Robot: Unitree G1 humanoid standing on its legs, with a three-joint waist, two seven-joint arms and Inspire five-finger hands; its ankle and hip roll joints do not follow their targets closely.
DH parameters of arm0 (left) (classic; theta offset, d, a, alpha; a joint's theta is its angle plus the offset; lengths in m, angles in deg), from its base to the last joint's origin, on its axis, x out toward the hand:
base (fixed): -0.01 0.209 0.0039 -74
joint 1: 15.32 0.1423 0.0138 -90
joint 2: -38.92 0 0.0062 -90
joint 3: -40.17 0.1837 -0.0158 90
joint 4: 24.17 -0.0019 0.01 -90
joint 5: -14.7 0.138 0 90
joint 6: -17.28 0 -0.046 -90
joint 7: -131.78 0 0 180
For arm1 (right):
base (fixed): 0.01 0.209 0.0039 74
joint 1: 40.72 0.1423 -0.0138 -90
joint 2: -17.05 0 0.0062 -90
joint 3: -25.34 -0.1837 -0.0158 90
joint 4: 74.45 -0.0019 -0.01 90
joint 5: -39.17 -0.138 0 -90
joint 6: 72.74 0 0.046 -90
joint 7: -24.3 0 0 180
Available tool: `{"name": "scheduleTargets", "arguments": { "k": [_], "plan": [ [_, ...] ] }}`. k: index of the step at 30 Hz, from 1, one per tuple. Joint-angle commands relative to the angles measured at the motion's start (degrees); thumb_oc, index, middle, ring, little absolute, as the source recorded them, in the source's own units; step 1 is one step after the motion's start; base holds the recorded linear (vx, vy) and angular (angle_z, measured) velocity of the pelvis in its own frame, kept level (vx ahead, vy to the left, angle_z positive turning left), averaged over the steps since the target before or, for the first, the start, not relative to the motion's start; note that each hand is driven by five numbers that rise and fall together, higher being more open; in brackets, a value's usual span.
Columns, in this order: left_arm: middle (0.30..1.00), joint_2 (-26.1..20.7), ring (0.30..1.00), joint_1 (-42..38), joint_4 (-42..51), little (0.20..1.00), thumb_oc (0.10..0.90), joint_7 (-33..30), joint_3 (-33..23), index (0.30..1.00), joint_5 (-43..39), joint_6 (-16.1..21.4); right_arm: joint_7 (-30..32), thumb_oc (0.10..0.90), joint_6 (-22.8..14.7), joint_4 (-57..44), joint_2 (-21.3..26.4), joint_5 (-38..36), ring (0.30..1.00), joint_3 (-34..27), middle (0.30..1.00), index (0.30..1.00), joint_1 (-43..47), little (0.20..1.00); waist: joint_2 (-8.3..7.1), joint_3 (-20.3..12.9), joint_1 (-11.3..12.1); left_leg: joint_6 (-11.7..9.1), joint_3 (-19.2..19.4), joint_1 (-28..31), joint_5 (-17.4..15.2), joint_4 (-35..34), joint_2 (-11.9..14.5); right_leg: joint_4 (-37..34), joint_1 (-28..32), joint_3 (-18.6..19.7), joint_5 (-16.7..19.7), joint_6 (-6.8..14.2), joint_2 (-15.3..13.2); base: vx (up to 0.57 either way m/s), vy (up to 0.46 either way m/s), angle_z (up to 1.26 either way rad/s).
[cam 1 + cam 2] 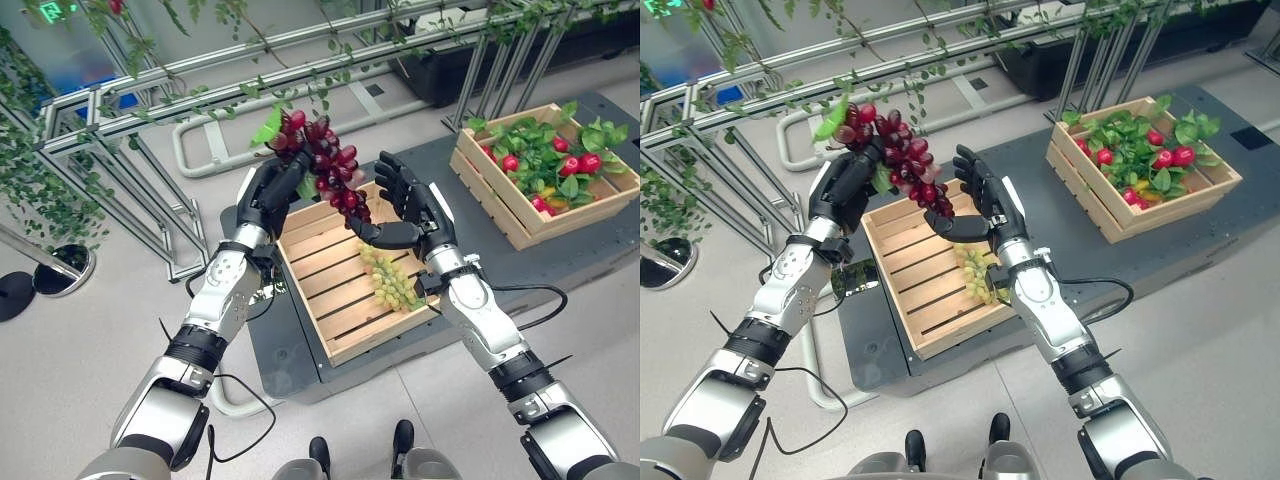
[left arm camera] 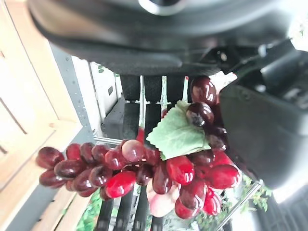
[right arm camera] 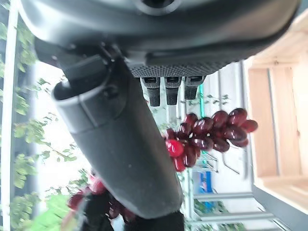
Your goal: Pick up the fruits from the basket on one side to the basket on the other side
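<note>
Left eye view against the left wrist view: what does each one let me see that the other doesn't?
Left eye view alone: the green grapes lying in the near crate, the far crate with leaves and red fruits, and the open right hand beside the red bunch.

Left wrist view alone: a close look at a green leaf set among the berries.

Both: the red grapes gripped in the left hand, hanging above the near crate's slats.

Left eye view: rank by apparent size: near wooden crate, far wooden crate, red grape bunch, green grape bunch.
1. Near wooden crate
2. Far wooden crate, though it looks smaller partly because it is farther away
3. Red grape bunch, held up closer to the camera by the left robot hand
4. Green grape bunch
</note>
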Motion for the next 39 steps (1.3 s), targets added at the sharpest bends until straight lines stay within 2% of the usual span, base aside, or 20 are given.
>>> {"name": "scheduleTargets", "arguments": {
  "k": [1, 7, 15, 25, 30, 31, 39],
  "plan": [
    [0.3, -1.96, 0.3, -7.74, 1.26, 0.3, 0.4, 3.08, 2.29, 0.3, 1.49, 4.9, 2.23, 0.8, -2.28, -0.32, -2.75, -3.53, 0.9, 2.52, 0.9, 0.9, 3.6, 0.9, -1.44, -12.12, 1.02, -1.27, -0.53, -1.99, -2.92, -0.07, -1.02, 0.09, 2.71, -0.16, -5.71, 0.29, -2.47, 0.0, -0.008, 0.16],
    [0.3, -2.03, 0.3, -7.72, 3.07, 0.3, 0.4, 4.56, 4.09, 0.3, 1.88, 4.56, 0.37, 0.8, 0.15, 0.98, -3.91, -8.71, 0.9, 3.94, 0.9, 0.9, 4.29, 0.9, -1.81, -12.44, 1.69, -1.13, -0.88, -1.84, -3.24, -0.07, -1.17, 0.09, 2.92, -0.56, -5.75, 0.35, -2.57, 0.0, -0.001, 0.07],
    [0.3, -1.53, 0.3, -8.3, 6.21, 0.3, 0.4, 5.59, 6.48, 0.3, 3.41, 2.85, 1.38, 0.8, 0.36, 2.36, -6.1, -12.56, 0.9, 4.95, 0.9, 0.9, 4.49, 0.9, -2.12, -12.9, 2.34, -1.08, -1.2, -1.78, -3.47, -0.07, -1.16, 0.09, 3.1, -1.07, -5.83, 0.49, -2.69, 0.0, 0.0, 0.0],
    [0.3, -2.39, 0.3, -8.48, 6.27, 0.3, 0.4, 7.97, 9.8, 0.3, 8.87, -0.64, 5.88, 0.8, -3.24, 1.82, -7.76, -13.63, 0.9, 4.24, 0.9, 0.9, 6.0, 0.9, -1.98, -13.3, 2.66, -0.82, -1.21, -1.52, -3.67, -0.07, -1.18, 0.09, 3.18, -0.98, -5.75, 0.69, -2.68, 0.0, 0.0, 0.0],
    [0.3, -2.79, 0.3, -8.51, 5.21, 0.3, 0.4, 9.65, 11.11, 0.3, 10.87, -0.63, 6.91, 0.8, -5.48, 1.6, -8.0, -15.36, 0.9, 3.76, 0.9, 0.9, 6.56, 0.9, -1.91, -13.46, 2.76, -0.75, -1.15, -1.49, -3.73, -0.07, -1.16, 0.09, 3.08, -0.92, -5.63, 0.78, -2.69, 0.0, 0.0, 0.0],
    [0.3, -2.88, 0.3, -8.57, 5.07, 0.3, 0.4, 9.66, 11.29, 0.3, 11.22, -0.69, 7.17, 0.4, -6.12, 1.6, -8.01, -15.53, 0.3, 3.59, 0.3, 0.3, 6.63, 0.3, -1.89, -13.49, 2.77, -0.74, -1.17, -1.49, -3.74, -0.07, -1.18, 0.09, 3.05, -0.91, -5.61, 0.81, -2.69, 0.0, 0.0, 0.0],
    [0.3, -3.9, 0.3, -7.43, 4.32, 0.3, 0.4, 7.46, 11.01, 0.3, 13.84, -1.74, 8.26, 0.4, -8.63, 1.39, -7.89, -16.08, 0.3, 2.22, 0.3, 0.3, 5.42, 0.3, -1.82, -13.61, 2.75, -0.56, -1.08, -1.17, -3.89, -0.07, -1.09, 0.09, 3.17, -0.68, -5.57, 0.91, -2.72, 0.0, 0.0, 0.0]
  ]
}}
